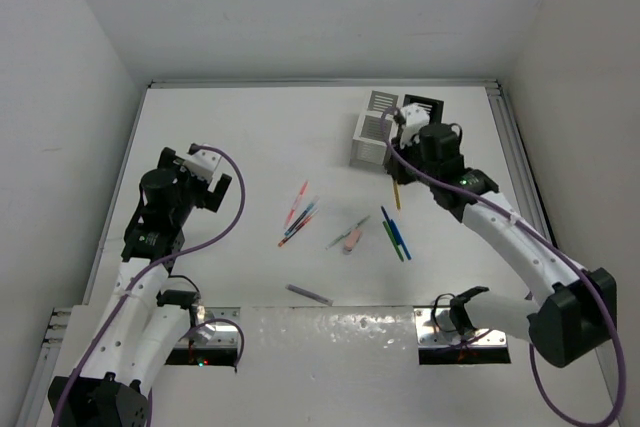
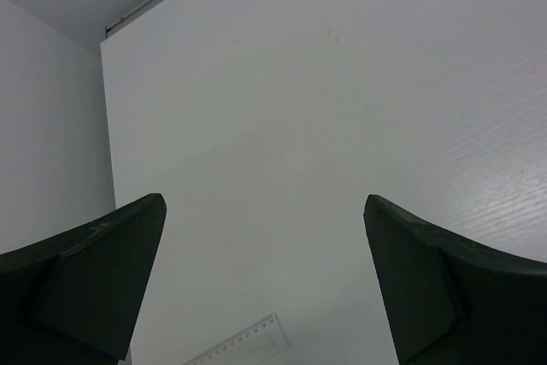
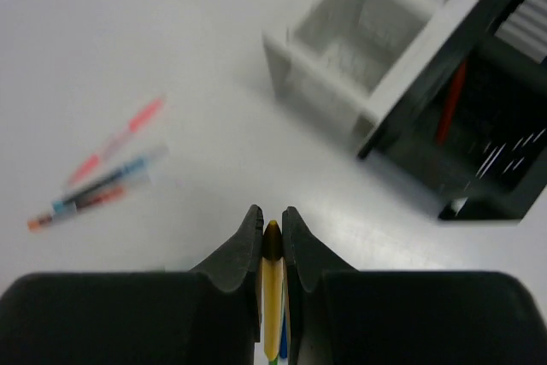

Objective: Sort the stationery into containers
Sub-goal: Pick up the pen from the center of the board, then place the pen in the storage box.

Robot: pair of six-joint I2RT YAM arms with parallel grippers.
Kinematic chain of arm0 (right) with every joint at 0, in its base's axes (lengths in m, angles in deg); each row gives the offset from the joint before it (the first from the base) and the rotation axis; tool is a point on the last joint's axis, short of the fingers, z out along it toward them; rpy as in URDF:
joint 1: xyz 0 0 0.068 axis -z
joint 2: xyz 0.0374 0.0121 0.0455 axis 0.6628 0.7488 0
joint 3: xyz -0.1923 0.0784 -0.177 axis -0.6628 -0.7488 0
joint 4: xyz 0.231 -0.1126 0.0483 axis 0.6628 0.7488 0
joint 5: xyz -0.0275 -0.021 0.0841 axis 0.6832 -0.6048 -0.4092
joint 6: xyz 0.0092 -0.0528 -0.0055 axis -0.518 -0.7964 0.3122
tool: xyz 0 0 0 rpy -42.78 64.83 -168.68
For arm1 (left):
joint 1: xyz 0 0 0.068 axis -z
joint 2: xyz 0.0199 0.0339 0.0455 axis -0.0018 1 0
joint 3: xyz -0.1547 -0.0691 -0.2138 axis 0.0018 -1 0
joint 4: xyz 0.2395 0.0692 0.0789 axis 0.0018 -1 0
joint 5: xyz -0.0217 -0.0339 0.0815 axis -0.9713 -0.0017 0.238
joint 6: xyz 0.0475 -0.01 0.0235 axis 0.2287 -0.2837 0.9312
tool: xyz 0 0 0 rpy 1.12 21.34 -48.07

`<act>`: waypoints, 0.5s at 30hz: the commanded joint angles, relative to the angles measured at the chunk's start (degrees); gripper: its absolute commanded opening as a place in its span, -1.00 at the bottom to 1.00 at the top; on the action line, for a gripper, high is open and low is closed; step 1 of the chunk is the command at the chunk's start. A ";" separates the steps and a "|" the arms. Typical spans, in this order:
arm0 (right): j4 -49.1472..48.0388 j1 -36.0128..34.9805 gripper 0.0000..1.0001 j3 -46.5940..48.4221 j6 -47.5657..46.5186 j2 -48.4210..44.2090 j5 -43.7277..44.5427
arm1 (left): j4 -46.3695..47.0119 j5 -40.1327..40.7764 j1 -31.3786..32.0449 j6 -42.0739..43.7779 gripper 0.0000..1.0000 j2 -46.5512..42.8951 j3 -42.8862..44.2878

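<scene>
My right gripper (image 3: 272, 224) is shut on a yellow pencil (image 3: 272, 297), whose dark tip shows between the pads. In the top view that gripper (image 1: 393, 159) hangs above the table just in front of the white container (image 1: 372, 137), and the yellow pencil (image 1: 396, 193) trails toward me. The black container (image 3: 487, 143) stands right of the white container (image 3: 359, 49) and has a red pen (image 3: 450, 104) upright in it. My left gripper (image 2: 265, 211) is open over bare table at the left (image 1: 208, 185), holding nothing.
Loose on the table lie red and blue pens (image 1: 298, 215), a grey pen with a pink eraser (image 1: 350, 238), blue and green pens (image 1: 395, 235) and a purple pen (image 1: 309, 294). A clear ruler (image 2: 244, 344) lies under the left gripper.
</scene>
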 commanded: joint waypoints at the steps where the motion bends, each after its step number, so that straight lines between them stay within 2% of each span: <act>1: -13.48 1.84 -1.00 5.25 -1.99 -1.34 0.62 | 2.62 -0.73 -0.41 -2.48 0.99 -0.28 2.07; 8: -34.65 8.07 -1.00 13.69 -5.16 7.52 9.32 | 2.10 -0.46 -0.50 -8.37 0.99 0.15 3.04; 15: -45.31 10.28 -1.00 15.63 -10.50 17.28 15.73 | 2.10 -0.55 -0.50 -10.31 0.99 3.05 3.57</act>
